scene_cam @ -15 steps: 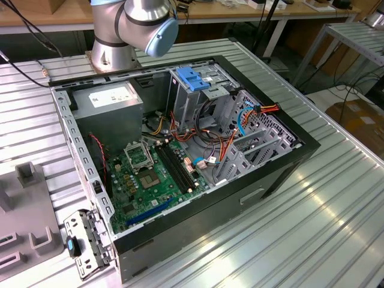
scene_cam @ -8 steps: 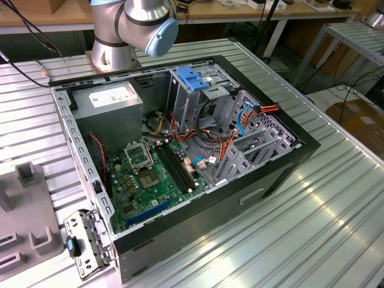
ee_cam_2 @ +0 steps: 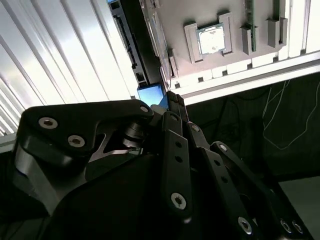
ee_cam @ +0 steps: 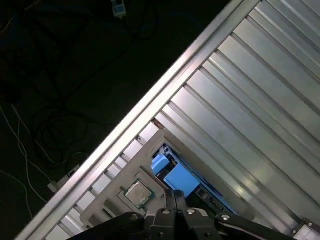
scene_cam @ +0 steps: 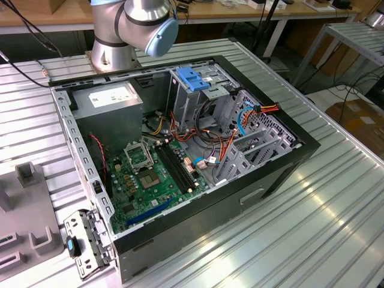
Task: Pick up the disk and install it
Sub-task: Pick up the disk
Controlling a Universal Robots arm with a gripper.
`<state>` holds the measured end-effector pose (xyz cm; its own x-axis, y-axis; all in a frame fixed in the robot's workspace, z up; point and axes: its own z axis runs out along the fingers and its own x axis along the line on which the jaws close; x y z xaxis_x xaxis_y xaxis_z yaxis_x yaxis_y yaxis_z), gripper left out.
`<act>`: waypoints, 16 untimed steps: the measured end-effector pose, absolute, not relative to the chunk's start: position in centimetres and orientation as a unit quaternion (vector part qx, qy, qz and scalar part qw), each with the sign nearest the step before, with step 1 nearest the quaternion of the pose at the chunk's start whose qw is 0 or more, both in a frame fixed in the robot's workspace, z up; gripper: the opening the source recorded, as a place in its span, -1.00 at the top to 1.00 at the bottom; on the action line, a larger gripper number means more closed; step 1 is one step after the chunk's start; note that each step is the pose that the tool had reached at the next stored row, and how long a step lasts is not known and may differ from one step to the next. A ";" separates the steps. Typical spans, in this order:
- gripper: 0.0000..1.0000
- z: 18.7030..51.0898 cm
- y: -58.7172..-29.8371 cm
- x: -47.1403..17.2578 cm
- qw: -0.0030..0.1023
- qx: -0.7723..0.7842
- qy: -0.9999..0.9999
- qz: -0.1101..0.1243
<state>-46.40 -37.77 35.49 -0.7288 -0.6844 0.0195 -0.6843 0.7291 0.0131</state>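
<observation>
Arm: in the exterior view I see the arm's base and shoulder (scene_cam: 114, 36) standing on the counter (scene_cam: 324, 228) behind the open computer case (scene_cam: 276, 174), the blue-capped joint turned toward the exterior view's right

Wrist pose: both wrist views look along the black finger linkages onto the ribbed counter, right at its edge, with dark floor and loose cables past the rim

Gripper: the gripper (ee_cam_2: 173, 99) is clenched, with its two slim fingertips pressed side by side and no gap I can make out. I cannot tell whether anything thin is pinched between them

Disk: the disk (ee_cam: 179, 180) sits just past the fingertips. Its blue carrier frame meets them in both wrist views, and its dark body with the connector edge runs away from them. I cannot tell whether the tips are touching it or are just above it

Disk's surroundings: it lies in a grey fixture plate (ee_cam_2: 180, 15), with the plate's rim between it and the bare ribbed counter

Fixture: a processor chip (ee_cam_2: 212, 39) rests in a square recess of the plate, near the disk

Case: lying open on the counter, with the motherboard (scene_cam: 150, 174) on its floor, the power supply (scene_cam: 111, 99) in the far corner, and the drive cage (scene_cam: 195, 78) with a blue handle beside it
</observation>
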 end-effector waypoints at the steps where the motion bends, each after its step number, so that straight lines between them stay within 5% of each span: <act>1: 0.79 35.5 -37.8 -46.4 0.011 0.376 -0.926 -0.002; 16: 0.79 35.5 -37.8 -46.4 0.012 0.495 -0.869 -0.001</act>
